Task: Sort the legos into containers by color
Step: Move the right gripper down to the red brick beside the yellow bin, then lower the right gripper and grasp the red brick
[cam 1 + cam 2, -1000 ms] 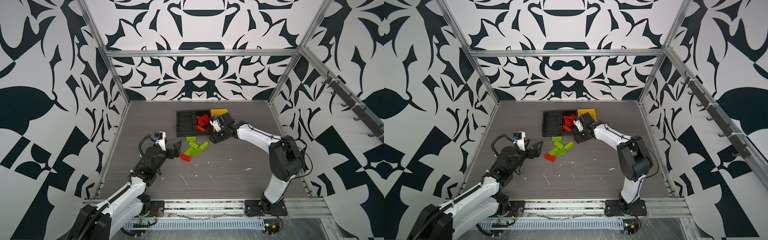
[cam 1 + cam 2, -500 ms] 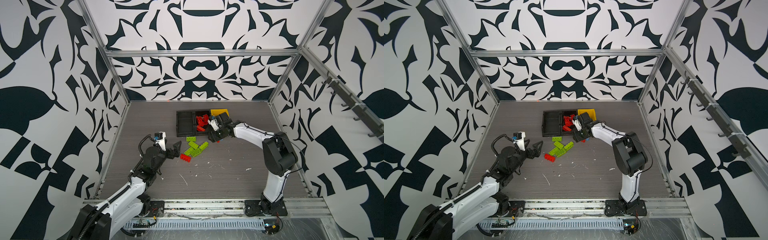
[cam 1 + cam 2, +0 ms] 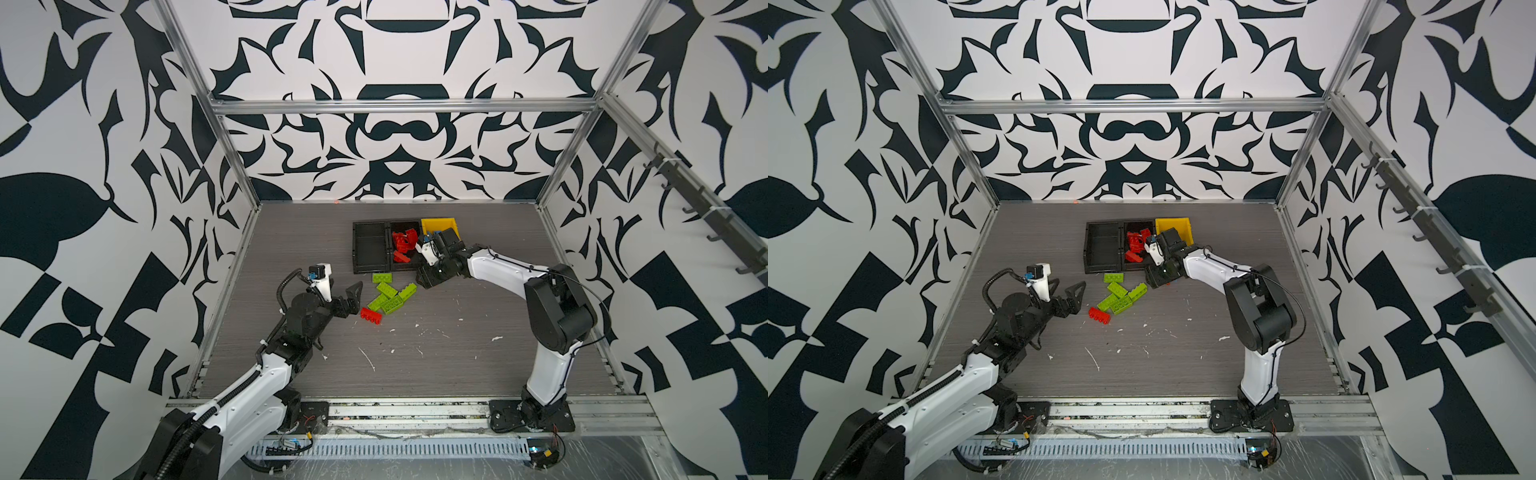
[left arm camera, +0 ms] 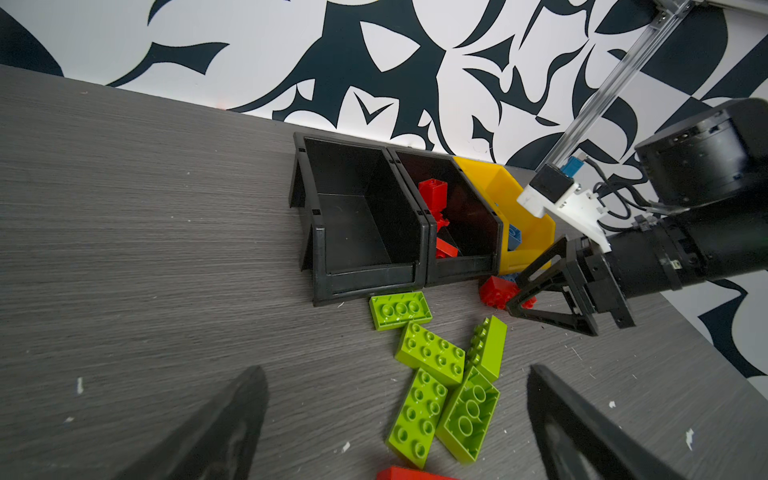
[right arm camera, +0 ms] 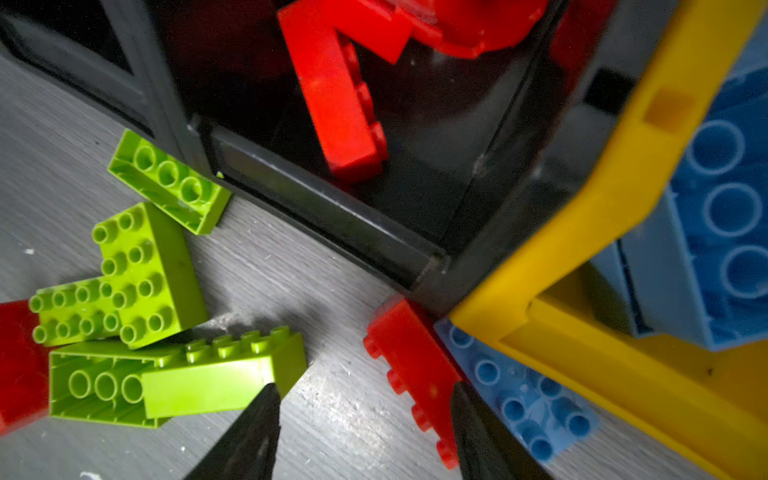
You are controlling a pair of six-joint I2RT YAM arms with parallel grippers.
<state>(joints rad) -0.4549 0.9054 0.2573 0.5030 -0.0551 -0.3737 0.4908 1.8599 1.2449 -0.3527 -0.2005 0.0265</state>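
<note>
Three containers stand in a row: an empty black bin (image 3: 369, 249), a black bin (image 3: 411, 266) holding red legos (image 3: 402, 243), and a yellow bin (image 3: 440, 226) holding a light blue brick (image 5: 715, 216). Several lime green bricks (image 3: 390, 297) and one red brick (image 3: 371, 314) lie in front. My right gripper (image 5: 361, 432) is open and low at the yellow bin's front corner. A red brick (image 5: 415, 374) rests against one of its fingers, beside a blue brick (image 5: 519, 395). My left gripper (image 3: 356, 298) hangs wide open beside the green pile, holding nothing.
White scuff flecks (image 3: 368, 357) dot the grey table (image 3: 457, 365). Patterned walls and an aluminium frame (image 3: 232, 166) close in the back and sides. The right arm's elbow (image 3: 557, 307) rises over the table's right part.
My right gripper has hardly moved, and its elbow has swung slightly inward. The left arm has not moved.
</note>
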